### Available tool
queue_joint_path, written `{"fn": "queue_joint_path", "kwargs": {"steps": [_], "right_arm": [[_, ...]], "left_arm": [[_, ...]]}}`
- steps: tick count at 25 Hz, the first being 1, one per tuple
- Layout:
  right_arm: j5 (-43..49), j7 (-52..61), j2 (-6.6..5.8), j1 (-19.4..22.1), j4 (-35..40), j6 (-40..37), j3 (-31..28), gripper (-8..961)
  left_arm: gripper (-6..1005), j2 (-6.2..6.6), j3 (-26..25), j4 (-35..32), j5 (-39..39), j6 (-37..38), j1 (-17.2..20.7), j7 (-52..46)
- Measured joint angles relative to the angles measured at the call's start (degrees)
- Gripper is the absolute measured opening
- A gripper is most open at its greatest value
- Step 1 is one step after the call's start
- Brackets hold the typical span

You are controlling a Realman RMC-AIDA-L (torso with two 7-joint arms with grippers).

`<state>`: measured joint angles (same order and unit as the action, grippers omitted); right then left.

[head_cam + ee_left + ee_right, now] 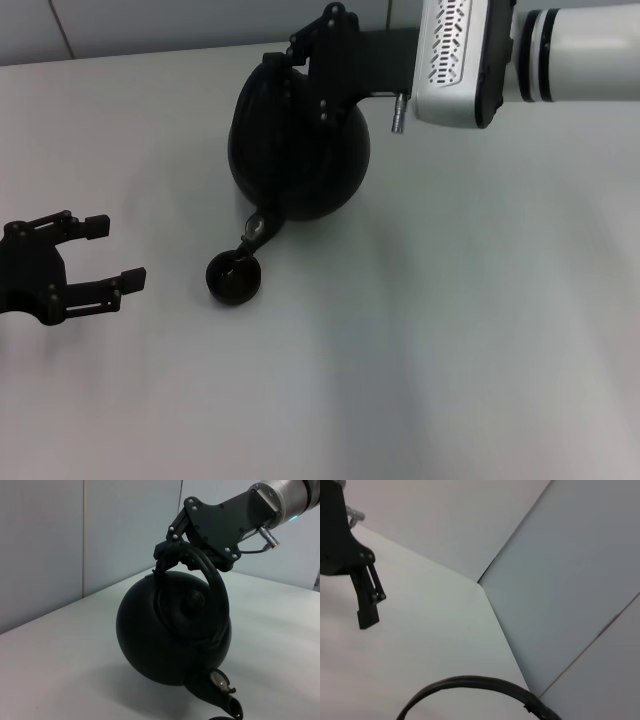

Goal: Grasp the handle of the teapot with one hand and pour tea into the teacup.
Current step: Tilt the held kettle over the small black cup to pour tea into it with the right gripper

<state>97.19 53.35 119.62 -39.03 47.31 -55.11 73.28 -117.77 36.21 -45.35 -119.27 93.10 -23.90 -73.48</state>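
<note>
Right claw (300,62) pinching the handle (212,582), teapot (298,150) tilted below it, spout over the teacup (233,279); left claw (108,252) spread, well apart.

A laboratory-type test station is indicated by a bare white table (450,350) enclosed by plain grey partition panels (45,540).

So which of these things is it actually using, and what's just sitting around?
In use: teapot, tilted; its handle, held by the right tool; teacup under the spout.
Just there: left tool, open and idle; table.
</note>
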Motion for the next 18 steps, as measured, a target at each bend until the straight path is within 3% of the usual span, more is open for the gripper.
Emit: {"fn": "queue_joint_path", "kwargs": {"steps": [6, 18], "right_arm": [[0.02, -0.19, 0.08, 0.81, 1.8, 2.87, 3.64, 91], [-0.32, -0.13, 0.08, 1.06, 2.96, 3.48, 4.89, 89]], "left_arm": [[846, 0.03, 0.0, 0.26, 0.0, -0.04, 0.09, 0.0], [846, 0.42, 0.0, 0.45, 0.0, -0.21, 0.26, 0.49]]}}
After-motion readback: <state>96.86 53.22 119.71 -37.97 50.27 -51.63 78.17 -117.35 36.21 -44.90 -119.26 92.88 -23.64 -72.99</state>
